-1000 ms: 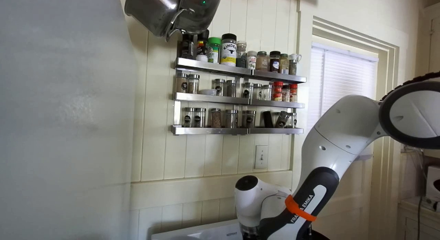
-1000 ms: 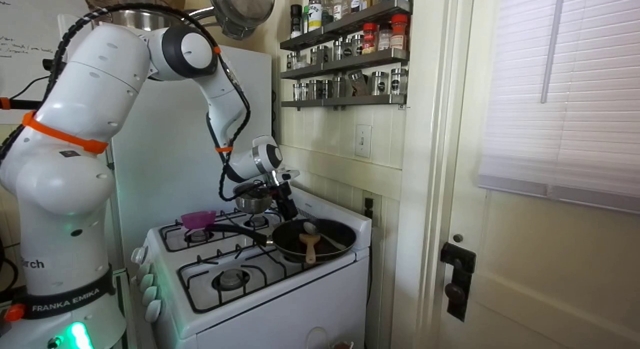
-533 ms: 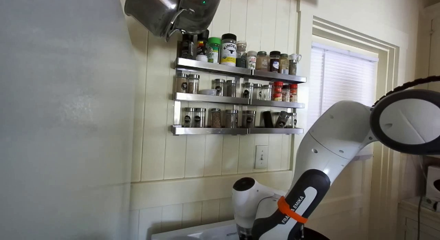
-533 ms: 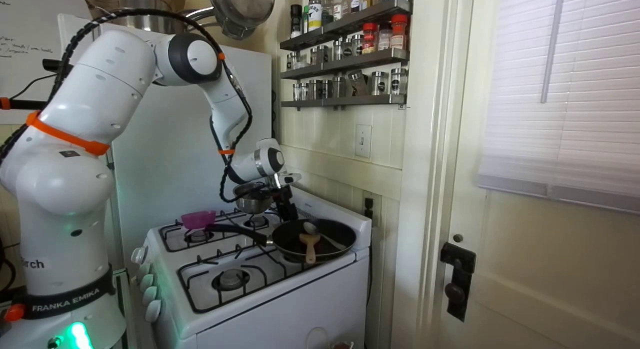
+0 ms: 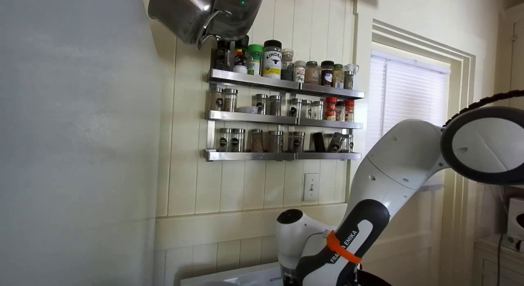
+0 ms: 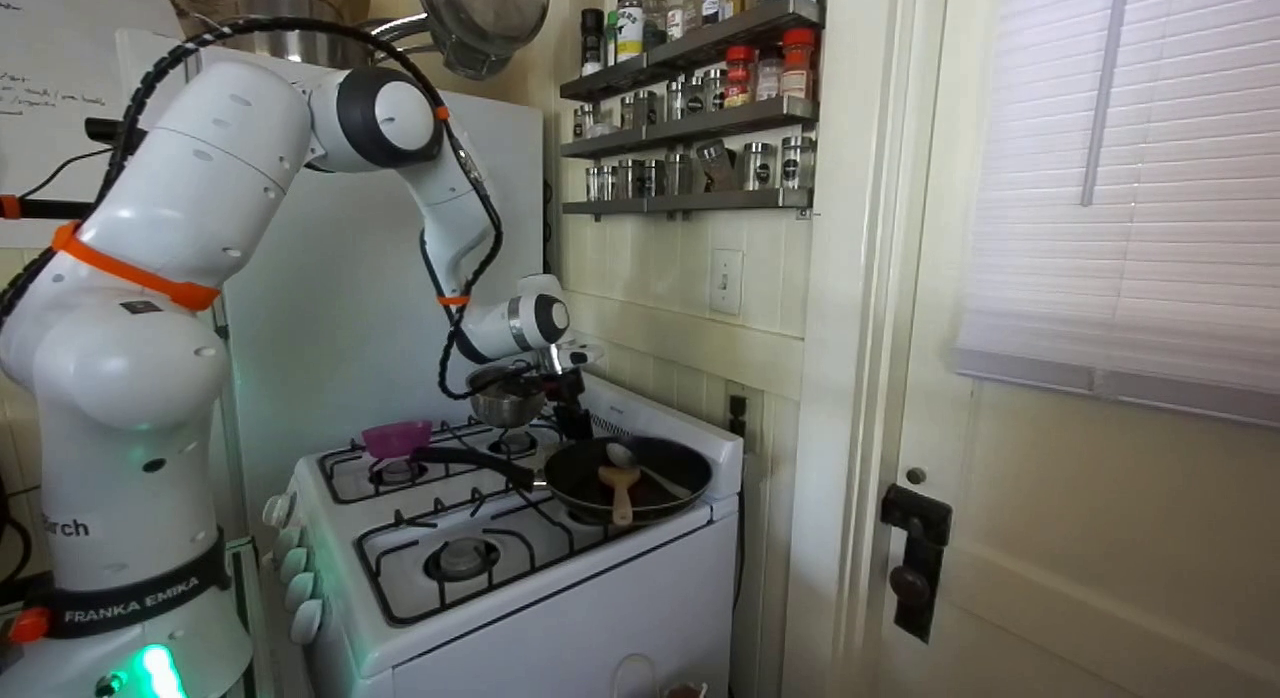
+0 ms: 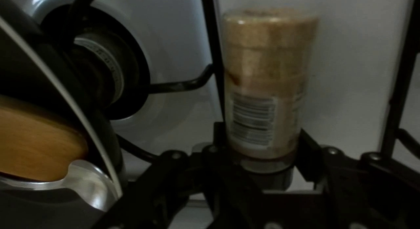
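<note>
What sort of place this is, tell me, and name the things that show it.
A kitchen, probably in a home: there is a gas stove with a frying pan on top, and wall shelves lined with spice jars.

The gripper [image 7: 264, 145] points downward, slightly tilted, its two fingers [image 7: 308, 156] apart but closed in a grip. Just above it sits the wrist [image 6: 492, 333]; higher up, the forearm [image 6: 455, 213] slopes from the bent elbow [image 6: 400, 116], the upper arm [image 6: 205, 163] well apart from the gripper.
</note>
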Robot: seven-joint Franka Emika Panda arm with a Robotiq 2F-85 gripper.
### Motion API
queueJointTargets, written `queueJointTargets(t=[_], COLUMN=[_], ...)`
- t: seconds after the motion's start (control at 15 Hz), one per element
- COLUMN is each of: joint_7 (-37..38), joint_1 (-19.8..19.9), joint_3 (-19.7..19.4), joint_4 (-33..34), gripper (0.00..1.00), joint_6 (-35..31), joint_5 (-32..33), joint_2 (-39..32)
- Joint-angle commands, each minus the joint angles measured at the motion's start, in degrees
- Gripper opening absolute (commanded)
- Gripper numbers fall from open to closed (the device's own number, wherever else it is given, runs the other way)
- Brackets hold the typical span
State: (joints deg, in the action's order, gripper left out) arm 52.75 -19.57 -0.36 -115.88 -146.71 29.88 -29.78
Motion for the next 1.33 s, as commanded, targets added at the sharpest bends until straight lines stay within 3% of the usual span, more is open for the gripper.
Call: queueJointTargets(t=[0.0, 0.47, 0.73, 0.87, 1.0, 1.07, 1.13, 1.27], joint_7=[0.0, 12.3, 28.1, 36.7, 45.2, 48.2, 49.9, 50.1], joint_1=[-2.3, -9.9, -10.3, -15.0, -15.9, -16.0, -9.0, -5.6], joint_3=[-1.7, -5.4, -4.9, -9.4, -9.9, -9.9, -2.8, 1.0], joint_4=[-0.5, -4.7, -11.5, -15.7, -21.1, -23.5, -25.3, -29.6], gripper=[0.25, 0.25, 0.25, 0.25, 0.25, 0.25, 0.25, 0.25], joint_6=[-0.9, -0.2, -1.1, -0.5, 1.4, 2.2, 4.2, 8.4], joint_5=[-0.1, 14.0, 30.0, 37.4, 46.5, 51.0, 55.9, 62.9], joint_2=[0.5, 6.6, 13.4, 17.8, 22.6, 24.5, 26.3, 29.8])
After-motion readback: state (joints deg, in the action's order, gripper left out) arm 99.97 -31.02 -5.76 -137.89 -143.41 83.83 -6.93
